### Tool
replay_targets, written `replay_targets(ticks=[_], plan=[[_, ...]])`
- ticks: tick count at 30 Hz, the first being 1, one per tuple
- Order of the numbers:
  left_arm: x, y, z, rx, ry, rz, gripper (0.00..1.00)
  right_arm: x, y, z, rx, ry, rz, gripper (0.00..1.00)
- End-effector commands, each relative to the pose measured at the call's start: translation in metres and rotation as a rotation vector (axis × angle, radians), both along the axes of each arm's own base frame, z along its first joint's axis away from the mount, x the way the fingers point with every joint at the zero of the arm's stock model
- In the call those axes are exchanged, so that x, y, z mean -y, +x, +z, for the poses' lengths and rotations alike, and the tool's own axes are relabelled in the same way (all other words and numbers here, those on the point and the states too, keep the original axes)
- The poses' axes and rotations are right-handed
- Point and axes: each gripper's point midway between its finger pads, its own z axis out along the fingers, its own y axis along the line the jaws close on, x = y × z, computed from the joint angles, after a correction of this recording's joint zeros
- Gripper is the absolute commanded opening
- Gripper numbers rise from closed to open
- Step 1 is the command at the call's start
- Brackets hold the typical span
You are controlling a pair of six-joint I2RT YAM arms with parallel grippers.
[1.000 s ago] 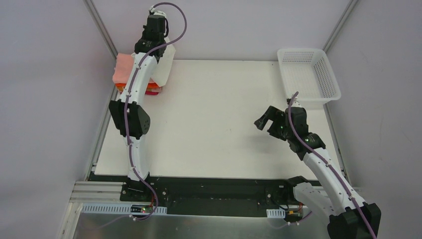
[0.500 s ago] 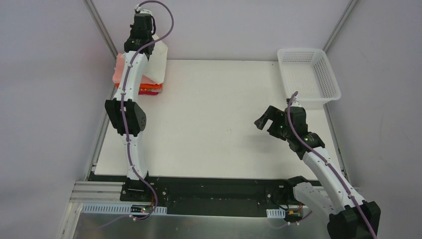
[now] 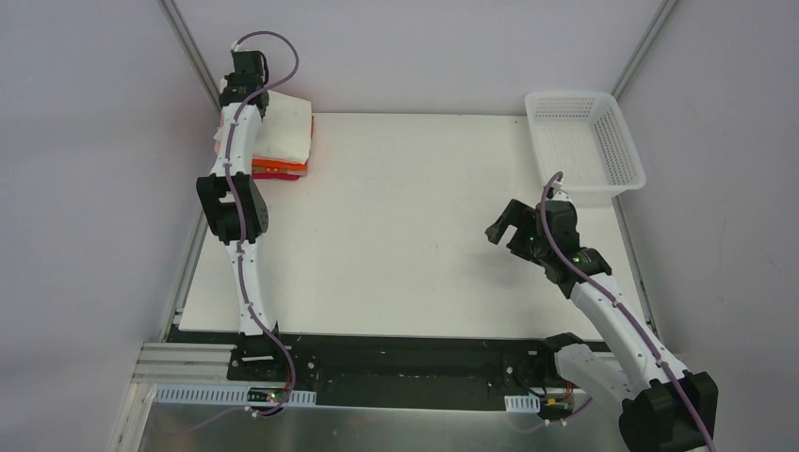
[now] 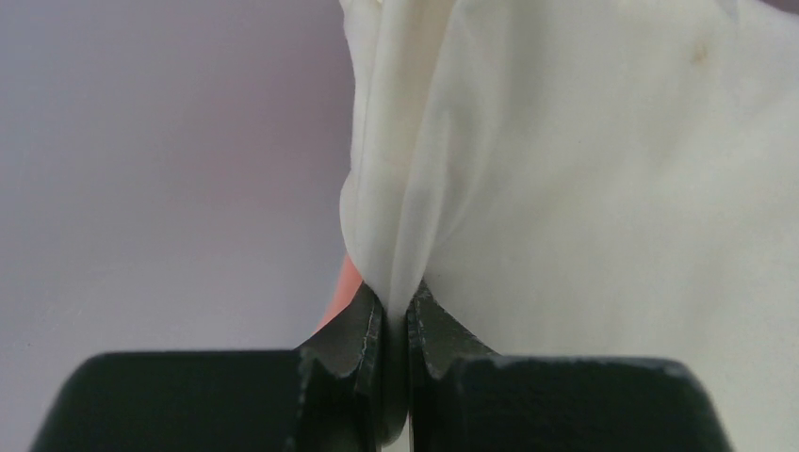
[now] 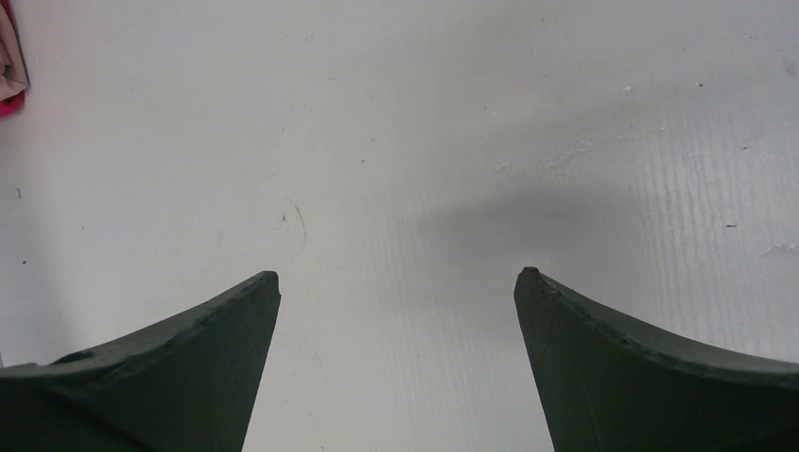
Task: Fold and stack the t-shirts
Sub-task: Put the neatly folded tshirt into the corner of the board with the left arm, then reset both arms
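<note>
- We find the left gripper at the far left corner of the surface; its jaws are pinched almost together on a fold of the cream-white t-shirt; the cloth rises from between them in a bunched ridge.
- From the top view, the cream-white t-shirt lies folded as the upper layer of the stack, which sits against the far left edge of the surface.
- Under it we make out the orange t-shirt and, lowest, the magenta t-shirt; each shows only as a thin band along the near edge of the stack.
- In the left wrist view a salmon-orange sliver shows just beside the left finger; we cannot tell which shirt it belongs to.
- The right gripper hovers above bare surface on the right side, well apart from the stack; its jaws stand wide with nothing between them.
- A white lattice basket sits at the far right corner, beyond the right gripper.
</note>
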Motion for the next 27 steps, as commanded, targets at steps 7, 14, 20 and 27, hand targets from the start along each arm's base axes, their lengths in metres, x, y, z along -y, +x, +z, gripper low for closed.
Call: replay_targets(ticks=[7,14,20,27], plan=[[-0.033,0.004,0.021,0.100,0.014,0.082,0.00,0.005,0.011,0.006,0.037,-0.032,-0.025,1.00],[-0.042,0.004,-0.001,0.030,0.067,0.101,0.31,0.005,0.011,0.006,0.036,-0.033,-0.028,1.00],[-0.038,-0.001,0.033,0.114,0.036,0.109,0.91,0.005,0.011,0.008,0.039,-0.029,-0.031,1.00],[-0.003,-0.021,0.101,0.313,-0.166,0.034,0.99,-0.001,0.010,0.015,0.045,0.011,-0.021,1.00]])
